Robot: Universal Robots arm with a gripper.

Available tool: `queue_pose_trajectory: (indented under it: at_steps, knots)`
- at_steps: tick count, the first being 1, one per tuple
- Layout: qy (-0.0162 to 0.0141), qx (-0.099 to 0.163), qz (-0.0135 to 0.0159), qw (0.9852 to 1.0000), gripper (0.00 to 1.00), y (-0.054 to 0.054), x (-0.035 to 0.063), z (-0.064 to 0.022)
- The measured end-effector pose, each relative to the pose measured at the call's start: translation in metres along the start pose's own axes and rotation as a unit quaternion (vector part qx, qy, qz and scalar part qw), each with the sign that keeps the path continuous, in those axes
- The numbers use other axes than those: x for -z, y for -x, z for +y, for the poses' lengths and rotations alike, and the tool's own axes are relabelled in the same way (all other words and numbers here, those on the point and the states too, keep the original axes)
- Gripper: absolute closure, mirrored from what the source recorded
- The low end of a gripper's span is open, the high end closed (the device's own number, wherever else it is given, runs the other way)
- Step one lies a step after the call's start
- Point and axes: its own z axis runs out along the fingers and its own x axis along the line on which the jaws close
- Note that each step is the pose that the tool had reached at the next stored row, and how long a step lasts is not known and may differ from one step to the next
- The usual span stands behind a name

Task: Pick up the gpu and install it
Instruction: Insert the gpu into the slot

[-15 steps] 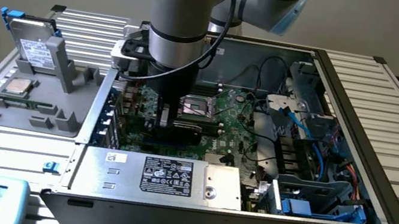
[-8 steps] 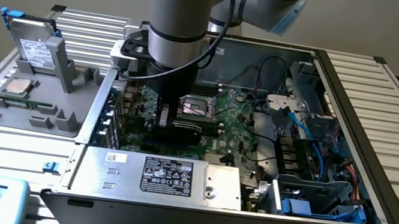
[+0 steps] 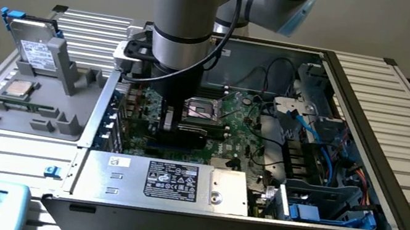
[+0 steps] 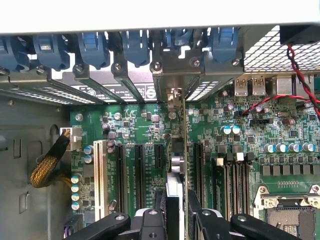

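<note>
Gripper (image 4: 176, 212) is down inside the open PC case (image 3: 370, 127) w/ the gpu (image 4: 178, 150) edge-on between its fingers, tight fit: empty expansion slots (image 4: 137, 167) on one side, RAM slots (image 4: 232, 180) close on the other, row of blue bracket clips (image 4: 130, 47) at the rear wall straight ahead. In exterior view, PSU (image 3: 169, 181) blocks the near side of the bay, and blue cables (image 3: 315, 130) plus drive cage (image 3: 325, 197) crowd the exterior view's right. CPU socket (image 3: 203, 112) just beside the arm; freest way is up through the open top.
</note>
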Motion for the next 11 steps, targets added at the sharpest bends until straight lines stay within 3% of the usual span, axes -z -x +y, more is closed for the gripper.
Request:
queue_pose_trajectory:
  at_steps: [4, 7, 11]
  knots:
    - [-0.0026, 0.0, 0.0001, 1.0, 0.72, 0.0008, 0.0001, 0.0002]
    - [-0.0086, 0.0, -0.0001, 1.0, 0.72, 0.0019, 0.0002, 0.0014]
    - [-0.0096, 0.0, -0.0005, 1.0, 0.72, 0.0018, -0.0001, 0.0016]
